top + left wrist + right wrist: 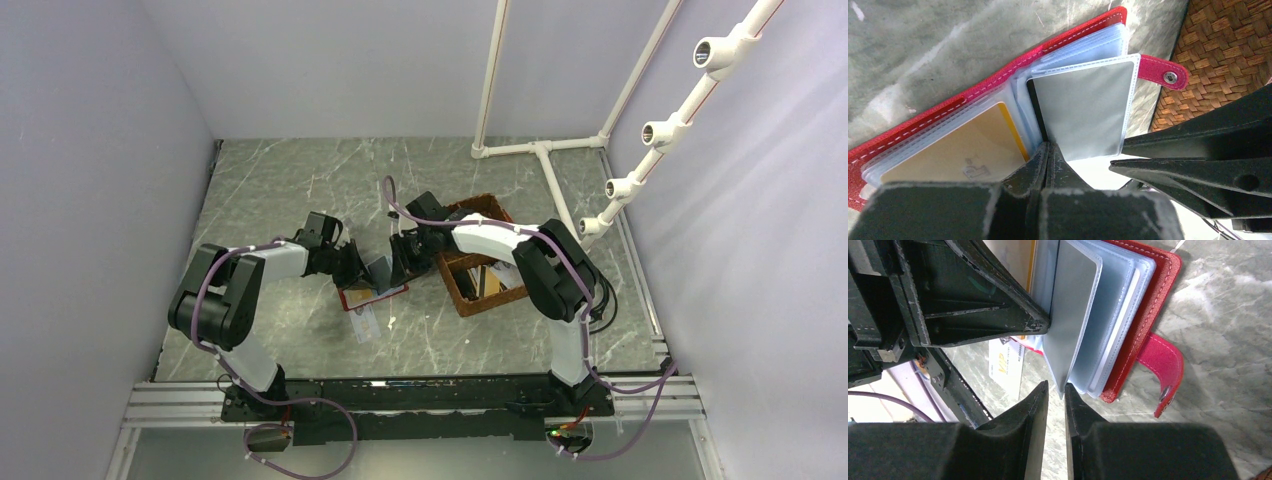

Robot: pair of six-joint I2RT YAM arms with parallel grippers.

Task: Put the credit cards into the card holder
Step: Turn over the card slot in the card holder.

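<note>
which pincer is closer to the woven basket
Right. The right pincer is just left of the woven basket, beside the card holder; the left pincer is farther left, on the holder's other side.

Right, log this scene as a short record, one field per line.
card holder: dark red leather folding wallet, open on the grey marbled table
left jaws: shut on a clear plastic sleeve holding a flat grey card
right jaws: slightly apart, empty, near that sleeve
tan-orange card: sleeved
loose white card: on the table beside the wallet

White arm links (pixel 485 238), purple cables (pixel 389 197), black left tool (pixel 1048 151)
</note>
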